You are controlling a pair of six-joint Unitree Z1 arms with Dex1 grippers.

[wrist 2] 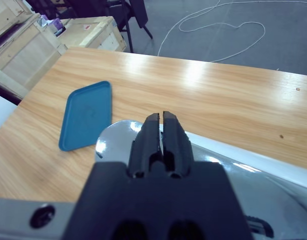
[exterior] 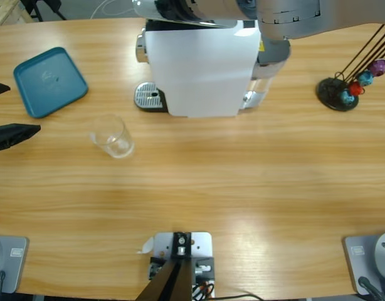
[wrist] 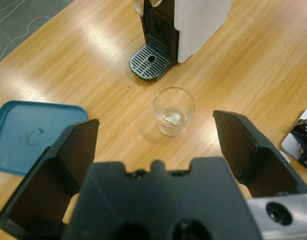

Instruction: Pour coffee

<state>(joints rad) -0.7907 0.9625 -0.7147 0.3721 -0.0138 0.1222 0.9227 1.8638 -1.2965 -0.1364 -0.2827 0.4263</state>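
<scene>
Glass (exterior: 113,137) empty, no coffee visible, standing at seven o'clock from machine (exterior: 199,66), off drip grate (exterior: 148,95). Left gripper (wrist: 156,137) spread wide, glass centred ahead, likely lining up. Right gripper (wrist 2: 162,131) pressed together atop machine. Tray (exterior: 49,81) at ten o'clock.

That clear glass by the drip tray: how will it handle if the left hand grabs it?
The glass looks rigid but breakable, so squeeze gently. Its smooth clear wall probably slips between the hand's flat pads. It seems nearly empty, so likely light and easily nudged or tipped by a sideways bump.
</scene>
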